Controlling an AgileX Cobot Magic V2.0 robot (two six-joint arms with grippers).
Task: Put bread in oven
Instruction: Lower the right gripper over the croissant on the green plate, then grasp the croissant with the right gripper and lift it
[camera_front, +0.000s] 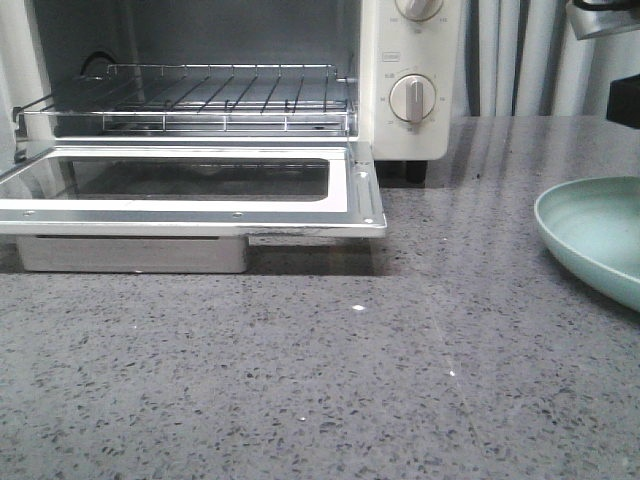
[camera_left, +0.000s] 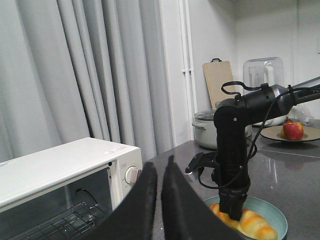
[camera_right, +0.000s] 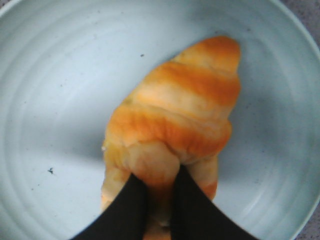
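Golden-orange bread lying in a pale green plate, filling the centre of the right wrist frame, long axis running from the lower middle up toward the upper right, tapering at that far tip. Right end effector reaching in from the bottom edge, dark fingers drawn nearly together and pinching the broad near end of the roll, so seemingly gripping it, though lift-off not yet showing.

Same contact appearing at the lower right of the left wrist frame: right end effector standing down into the plate and onto the bread. Left end effector rising at the bottom centre, fingers almost touching, holding nothing, hanging well above the desk.

White oven filling the upper left of the front frame, door folded flat and open, wire rack bare. Plate sitting at the right edge, well apart from the door, on the grey speckled desk.

Judging from this: right arm being by far the nearer, already on the bread; coming move probably lifting clear of the rim, then carrying toward the frame's left onto the rack.
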